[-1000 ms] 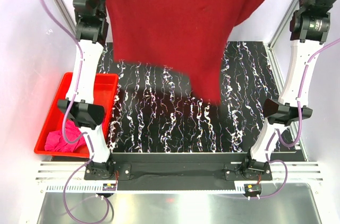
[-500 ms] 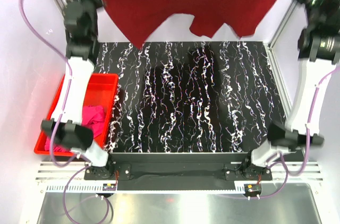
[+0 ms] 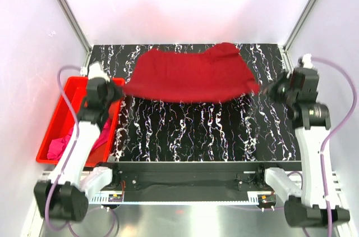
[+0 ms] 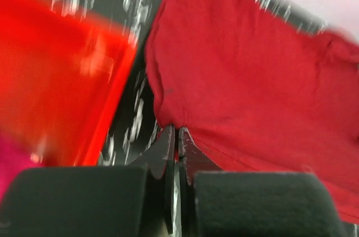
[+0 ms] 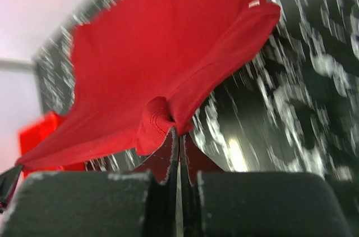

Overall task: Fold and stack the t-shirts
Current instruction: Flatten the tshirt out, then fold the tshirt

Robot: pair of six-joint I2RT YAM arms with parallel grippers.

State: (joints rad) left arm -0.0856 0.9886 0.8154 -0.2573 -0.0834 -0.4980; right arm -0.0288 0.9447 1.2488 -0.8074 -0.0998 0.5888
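Arms have dropped: the red shirt [image 3: 188,77], earlier hoisted above the far edge, now spans the far half of the table [image 3: 196,127] between left gripper [image 3: 118,89] and right gripper [image 3: 263,90], each pinched tight on a corner. Left arm [image 3: 78,136] partly hides the pink shirt [image 3: 60,148] in the bin [image 3: 51,124].

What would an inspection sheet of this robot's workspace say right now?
Surface: black table with white marbling.
Job's things: crimson t-shirt stretched between both grippers over the table's back half, blurred in the overhead view; pink t-shirt crumpled in the red bin at the table's left edge.
Clutter: nothing seen.
Grippers: left gripper shut on one edge of the crimson t-shirt; right gripper shut on a bunched edge at the opposite end.
Cables: purple cables loop loosely off each arm, clear of the cloth.
Surroundings: white walls, metal frame posts.
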